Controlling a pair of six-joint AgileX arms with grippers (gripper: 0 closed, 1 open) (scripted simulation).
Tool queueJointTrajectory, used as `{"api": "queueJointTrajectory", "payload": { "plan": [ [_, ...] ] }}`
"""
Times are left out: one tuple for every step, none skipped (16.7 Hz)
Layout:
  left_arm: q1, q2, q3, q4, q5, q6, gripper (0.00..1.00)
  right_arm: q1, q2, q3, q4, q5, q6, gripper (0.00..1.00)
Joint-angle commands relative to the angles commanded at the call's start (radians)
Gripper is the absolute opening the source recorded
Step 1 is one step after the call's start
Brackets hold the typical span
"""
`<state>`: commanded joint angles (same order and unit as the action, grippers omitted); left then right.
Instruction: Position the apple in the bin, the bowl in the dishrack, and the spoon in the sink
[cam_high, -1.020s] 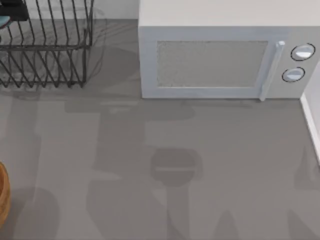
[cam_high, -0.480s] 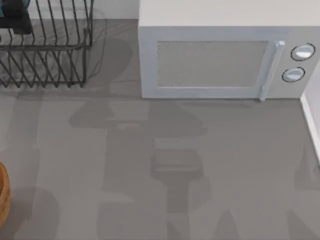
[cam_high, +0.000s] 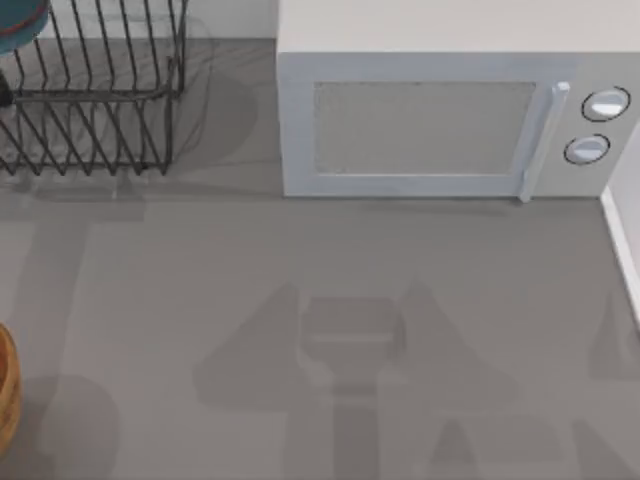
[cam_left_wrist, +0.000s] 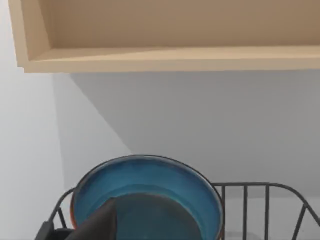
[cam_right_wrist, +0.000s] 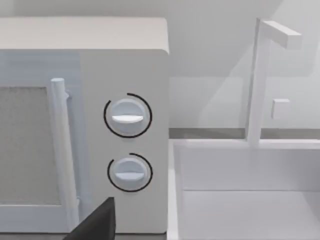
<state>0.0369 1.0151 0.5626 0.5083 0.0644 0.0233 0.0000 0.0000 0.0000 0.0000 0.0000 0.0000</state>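
Observation:
The teal-blue bowl (cam_left_wrist: 150, 187) with its reddish rim rests among the bars of the black wire dishrack (cam_left_wrist: 265, 205). In the top view the bowl (cam_high: 20, 25) peeks in at the far left corner over the dishrack (cam_high: 100, 110). A dark part of my left gripper (cam_left_wrist: 95, 225) lies in front of the bowl. The brown bin (cam_high: 5, 390) shows its curved edge at the left side. The white sink (cam_right_wrist: 240, 200) stands right of the microwave, and a dark part of my right gripper (cam_right_wrist: 95, 225) is in front of the microwave. The apple and the spoon are out of view.
A white microwave (cam_high: 440, 110) with two knobs (cam_right_wrist: 127, 117) stands at the back, between rack and sink. A tall white faucet (cam_right_wrist: 260, 80) rises behind the sink. A wooden shelf (cam_left_wrist: 170, 35) hangs above the dishrack. The sink's rim (cam_high: 620, 240) edges the table's right side.
The dark left gripper over the rack's far left corner has left that spot, and more of the teal bowl shows there. The arm shadows on the table have shifted.

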Motion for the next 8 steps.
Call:
{"api": "queueJointTrajectory", "payload": {
  "plan": [
    [0.004,-0.071,-0.028,-0.027,-0.010,-0.007,1.00,0.000,0.000,0.000,0.000,0.000,0.000,1.00],
    [0.007,-0.149,-0.054,-0.050,-0.019,-0.014,1.00,0.000,0.000,0.000,0.000,0.000,0.000,1.00],
    [0.008,-0.233,-0.086,-0.078,-0.028,-0.021,1.00,0.000,0.000,0.000,0.000,0.000,0.000,1.00],
    [0.010,-0.324,-0.125,-0.113,-0.036,-0.026,1.00,0.000,0.000,0.000,0.000,0.000,0.000,1.00],
    [0.011,-0.423,-0.172,-0.156,-0.043,-0.029,1.00,0.000,0.000,0.000,0.000,0.000,0.000,1.00],
    [0.011,-0.522,-0.224,-0.200,-0.049,-0.034,1.00,0.000,0.000,0.000,0.000,0.000,0.000,1.00],
    [0.009,-0.615,-0.275,-0.242,-0.055,-0.040,1.00,0.000,0.000,0.000,0.000,0.000,0.000,1.00],
    [0.005,-0.698,-0.319,-0.282,-0.059,-0.046,1.00,0.000,0.000,0.000,0.000,0.000,0.000,1.00]
  ]
}}
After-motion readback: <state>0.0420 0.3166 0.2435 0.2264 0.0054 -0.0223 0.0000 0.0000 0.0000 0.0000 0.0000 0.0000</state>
